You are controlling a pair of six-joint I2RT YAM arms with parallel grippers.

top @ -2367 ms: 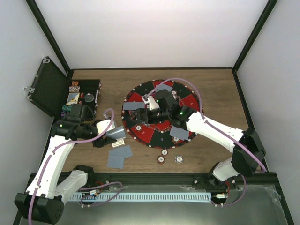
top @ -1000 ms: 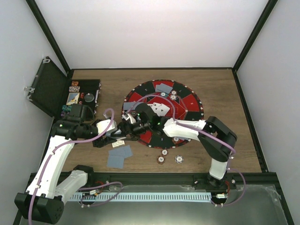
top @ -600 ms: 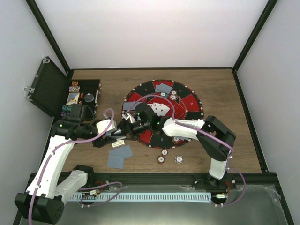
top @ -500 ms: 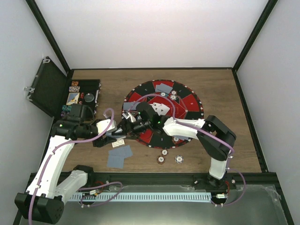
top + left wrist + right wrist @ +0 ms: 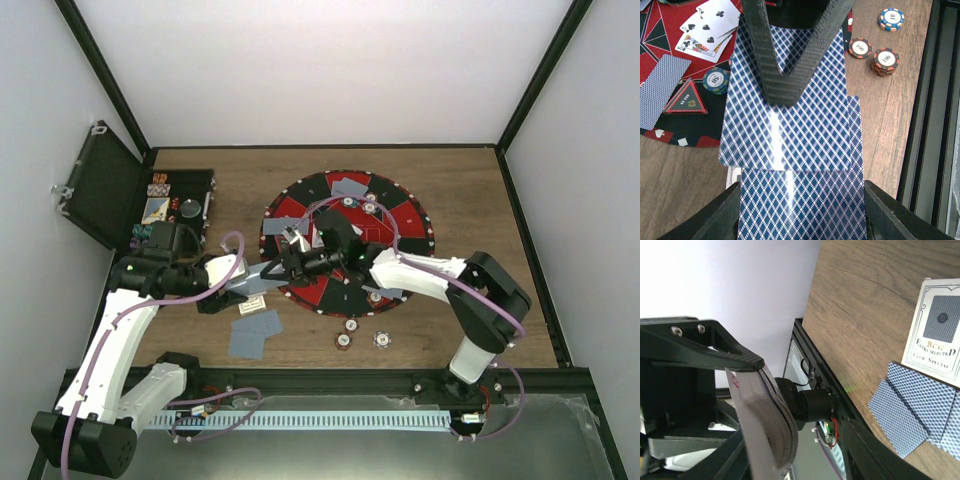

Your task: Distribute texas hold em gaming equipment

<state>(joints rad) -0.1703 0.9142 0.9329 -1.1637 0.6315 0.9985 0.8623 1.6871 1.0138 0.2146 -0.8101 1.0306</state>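
My left gripper (image 5: 802, 212) is shut on a deck of blue-backed playing cards (image 5: 800, 205), held above the table left of the mat (image 5: 400, 215). The top card (image 5: 805, 135) sticks forward off the deck. My right gripper (image 5: 285, 262) is closing on that card, and its upper finger (image 5: 785, 75) lies across the card's back. The right wrist view shows the card's face edge (image 5: 747, 430) against the bowed deck (image 5: 777, 435), under the upper finger (image 5: 700, 340). Face-down cards (image 5: 255, 333) and poker chips (image 5: 343, 340) lie on the wood near the front.
The round red-and-black mat carries face-up cards (image 5: 707, 27), a teal chip (image 5: 715, 81), a triangular marker (image 5: 687, 100) and face-down cards (image 5: 662, 87). A card box (image 5: 937, 330) lies under the left gripper. The open black case (image 5: 175, 200) sits at the far left.
The right gripper reached the deck's top card and drew back to the right, sliding the card forward off the deck. The left arm held still.
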